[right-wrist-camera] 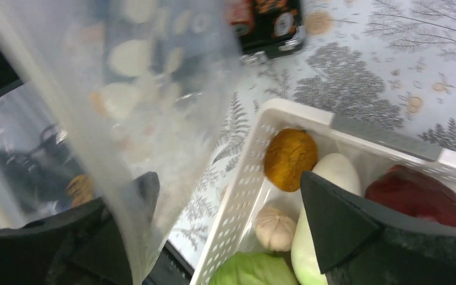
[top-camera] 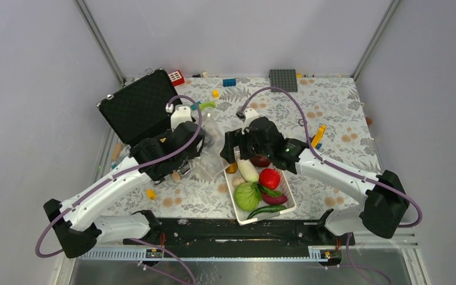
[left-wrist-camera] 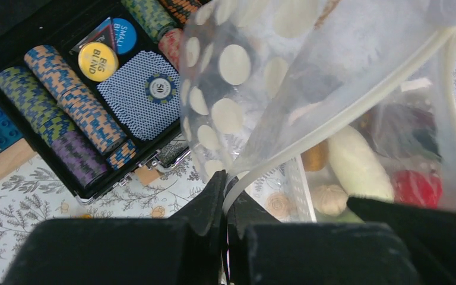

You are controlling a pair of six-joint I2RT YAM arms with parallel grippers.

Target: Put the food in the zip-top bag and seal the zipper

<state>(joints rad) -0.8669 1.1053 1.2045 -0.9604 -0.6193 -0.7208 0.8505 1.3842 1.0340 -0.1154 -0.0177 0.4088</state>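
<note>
- One left gripper (left-wrist-camera: 225, 199), fingers pressed together on the zipper (left-wrist-camera: 332, 126), holds up the mouth edge of the single zip-top bag (left-wrist-camera: 309, 77).
- The bag hangs above the worktop (top-camera: 332, 113) between the two arms, just left of the far end of one white basket (right-wrist-camera: 386, 138).
- One right gripper (right-wrist-camera: 225, 184) hovers over that end of the basket, fingers wide apart and holding nothing; the bag's film hangs in front of one finger.
- Eight pieces of food, as far as the overhead view allows a count, all lie in the basket: one cabbage (top-camera: 247, 196), one tomato (top-camera: 269, 178), one radish (top-camera: 248, 170), one dark-red bulb (top-camera: 260, 160), one brown oval (top-camera: 231, 168), one purple sweet potato (top-camera: 275, 199), one green pepper (top-camera: 264, 209) and one pale garlic-like bulb (right-wrist-camera: 275, 228).
- One open black case (top-camera: 133, 107) of poker chips sits behind the left arm.
</note>
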